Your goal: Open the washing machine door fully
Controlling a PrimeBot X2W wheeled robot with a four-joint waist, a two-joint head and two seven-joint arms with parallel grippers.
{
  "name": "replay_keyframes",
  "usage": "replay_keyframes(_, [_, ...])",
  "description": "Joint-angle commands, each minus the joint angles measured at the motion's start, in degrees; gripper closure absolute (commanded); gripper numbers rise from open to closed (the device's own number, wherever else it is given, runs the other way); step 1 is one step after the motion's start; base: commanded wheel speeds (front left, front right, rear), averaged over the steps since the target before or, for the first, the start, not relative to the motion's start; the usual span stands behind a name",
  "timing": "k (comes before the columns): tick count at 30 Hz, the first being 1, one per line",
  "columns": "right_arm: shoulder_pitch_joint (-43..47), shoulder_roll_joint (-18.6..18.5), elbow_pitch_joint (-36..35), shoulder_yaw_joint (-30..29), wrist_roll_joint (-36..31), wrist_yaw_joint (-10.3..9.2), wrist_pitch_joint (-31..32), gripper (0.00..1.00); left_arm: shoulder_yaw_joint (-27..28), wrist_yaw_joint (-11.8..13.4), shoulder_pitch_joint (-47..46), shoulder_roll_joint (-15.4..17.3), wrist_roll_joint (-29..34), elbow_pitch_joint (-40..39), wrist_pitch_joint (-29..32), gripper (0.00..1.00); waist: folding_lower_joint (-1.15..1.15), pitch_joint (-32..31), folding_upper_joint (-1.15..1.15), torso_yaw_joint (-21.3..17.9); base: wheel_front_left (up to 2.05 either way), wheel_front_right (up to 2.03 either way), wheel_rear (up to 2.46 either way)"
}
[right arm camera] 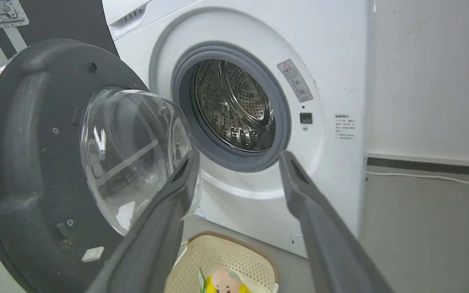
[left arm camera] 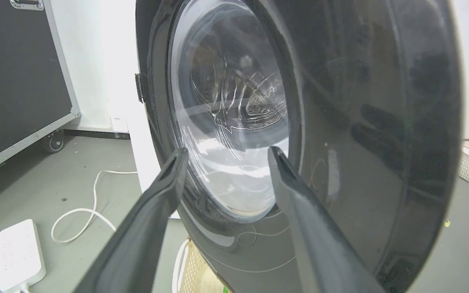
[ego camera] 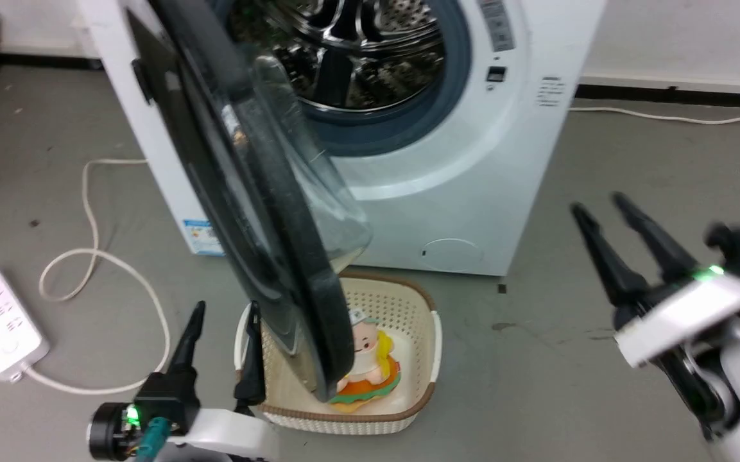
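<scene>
washing machine door point(ego camera: 267, 212): round, glossy black rim, clear bulging glass bowl, swung far out from the opening on its left-side hinge | washing machine point(ego camera: 472, 192): white front-loader on grey floor, opening uncovered, steel perforated drum and blue-grey gasket visible

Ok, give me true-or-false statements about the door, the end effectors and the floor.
1. The washing machine door stands swung away from the drum. True.
2. The right end effector grips the door. False: it is open, apart from the door, holding nothing.
3. A basket holding a doll sits on the floor before the washing machine. True.
4. The drum is full of clothes. False: it looks empty.
</scene>
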Motion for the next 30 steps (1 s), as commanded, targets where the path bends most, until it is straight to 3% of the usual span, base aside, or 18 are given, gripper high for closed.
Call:
replay_keyframes(1, [2.53, -0.26, -0.73, -1.48, -4.06, 0.06, -2.7, 0.0, 0.63, -0.09, 0.67, 0.47, -0.38, -0.45, -0.32, 0.0, 0.01, -1.03, 0.0, -1.47, 0.0, 0.0, 0.0])
replay_keyframes(4, [8.23, 2.31, -2.96, -6.65, -14.31, 0.06, -6.3, 0.0, 1.51, -0.13, 1.42, 0.71, -0.77, -1.23, -0.32, 0.0, 0.01, -1.28, 0.0, -2.7, 0.0, 0.0, 0.0])
replay_keyframes(11, [21.13, 13.43, -9.95, -17.34, -32.42, 0.06, -7.79, 0.0, 0.96, -0.53, 3.18, 1.37, -0.32, -1.45, -0.32, 0.0, 0.01, -0.97, 0.0, -4.28, 0.0, 0.0, 0.0])
replay_keyframes(16, [26.47, 18.38, -11.43, -19.35, -37.4, 0.06, -7.93, 0.0, 0.08, -0.56, 3.69, 1.38, 0.06, -0.54, -0.32, 0.0, 0.01, -0.7, 0.0, -4.29, 0.0, 0.0, 0.0])
replay_keyframes(24, [28.35, 20.65, -11.34, -20.23, -38.19, 0.06, -8.21, 0.0, -0.41, -0.31, 3.94, 1.09, 0.07, -0.17, -0.32, 0.0, 0.01, -0.93, 0.0, -3.88, 0.0, 0.0, 0.0])
replay_keyframes(26, [28.21, 20.81, -11.38, -20.33, -38.14, 0.06, -8.12, 0.0, -0.65, -0.58, 3.91, 1.17, 0.04, -0.16, -0.32, 1.0, 0.01, -1.01, 0.0, -3.82, 0.0, 0.0, 0.0])
replay_keyframes(30, [28.03, 20.93, -11.45, -20.4, -37.95, 0.06, -7.91, 0.0, -0.78, -0.85, 3.76, 1.48, 0.05, -0.25, -0.32, 1.0, 0.01, -1.11, 0.0, -3.77, 0.0, 0.0, 0.0])
